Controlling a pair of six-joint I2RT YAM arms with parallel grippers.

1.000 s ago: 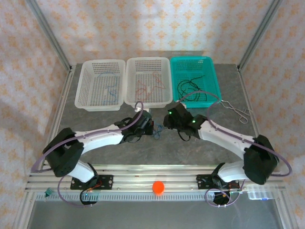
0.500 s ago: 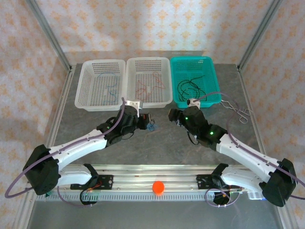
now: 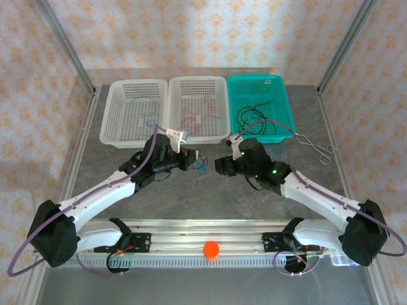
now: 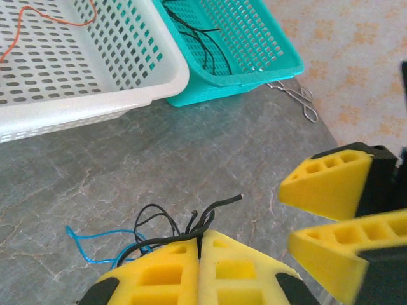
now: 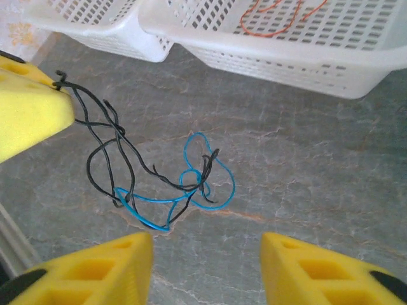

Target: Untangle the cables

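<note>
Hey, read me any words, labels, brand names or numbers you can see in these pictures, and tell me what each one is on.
None: no word, number or brand can be read in any view.
The white baskets, the teal basket, the table, the wallpaper, the cables and the yellow foam of the left gripper and right gripper carry no print.

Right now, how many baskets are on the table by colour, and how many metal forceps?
White baskets: 2
Teal basket: 1
Forceps: 1
Total: 4
</note>
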